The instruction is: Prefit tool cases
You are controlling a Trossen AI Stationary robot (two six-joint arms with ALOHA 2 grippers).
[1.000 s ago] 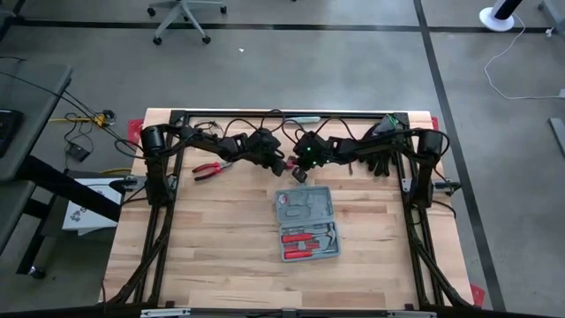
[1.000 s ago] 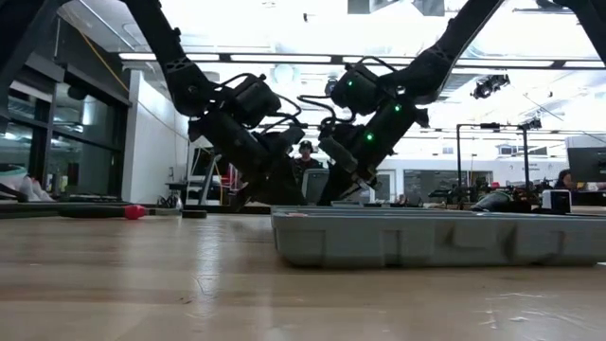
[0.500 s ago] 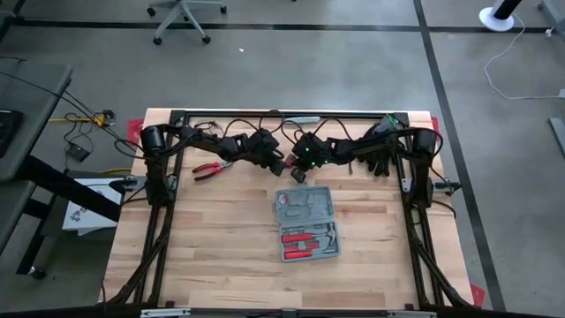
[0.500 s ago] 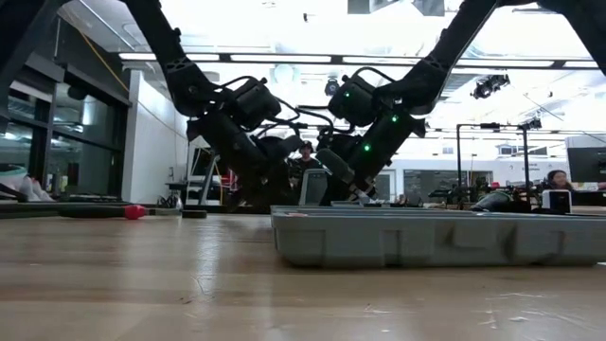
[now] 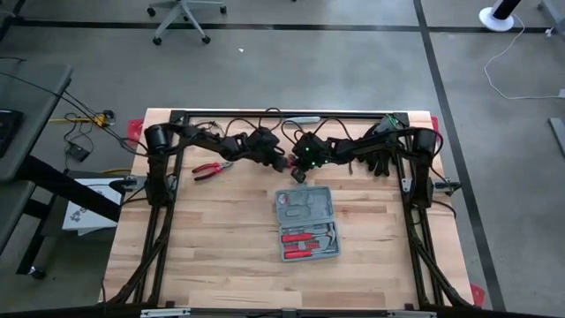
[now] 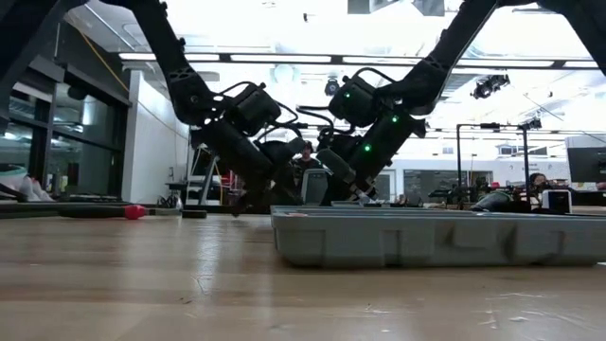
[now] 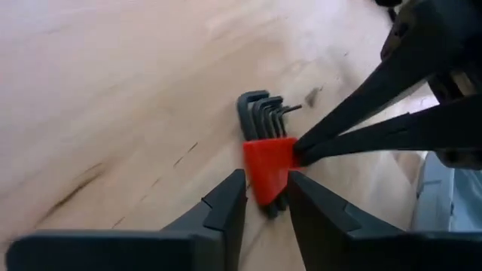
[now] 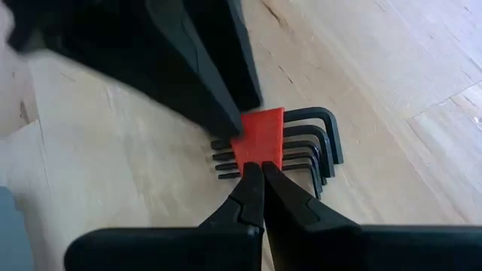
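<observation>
From above, we see the tool case (image 5: pixel 306 223) lying open at the table's centre, both grippers at its 12 o'clock; wrist views show the left gripper (image 7: pixel 265 197) straddling the unfitted hex-key set (image 7: pixel 265 154), the right gripper (image 8: pixel 262 177) clenched, touching it.

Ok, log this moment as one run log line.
left gripper: straddling hex key set | right gripper: shut, tips at its red holder | tool case: open
</observation>
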